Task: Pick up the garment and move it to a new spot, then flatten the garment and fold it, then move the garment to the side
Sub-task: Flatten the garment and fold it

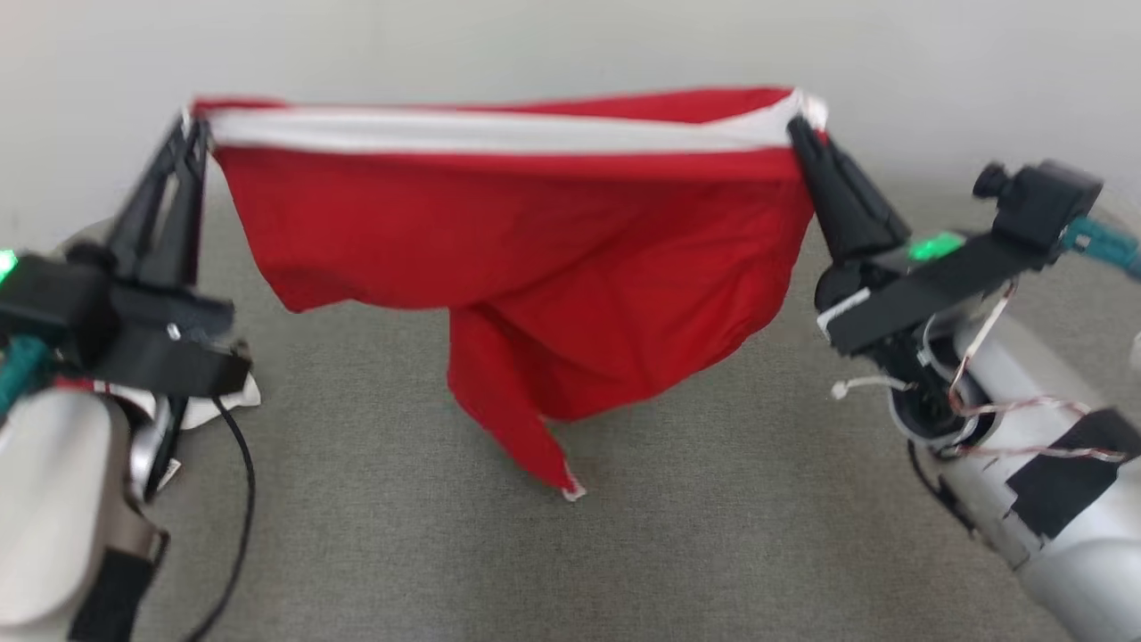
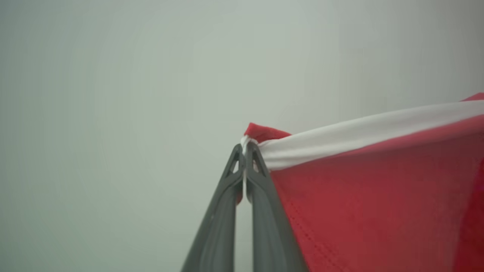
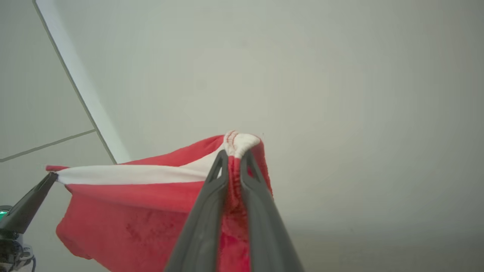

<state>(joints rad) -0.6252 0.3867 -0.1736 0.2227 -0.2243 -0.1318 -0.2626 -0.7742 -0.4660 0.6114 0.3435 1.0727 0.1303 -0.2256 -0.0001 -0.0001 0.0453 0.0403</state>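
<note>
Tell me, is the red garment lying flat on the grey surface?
No, the garment hangs stretched by its white band between the left gripper and the right gripper.

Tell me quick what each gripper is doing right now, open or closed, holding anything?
Left gripper: closed, pinching one top corner of the red garment.
Right gripper: closed, pinching the garment's other top corner.

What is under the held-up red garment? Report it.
Under the red garment the grey fabric surface shows, with nothing lying on the visible part. The stretch behind the hanging cloth is covered, so that part cannot be told.
</note>
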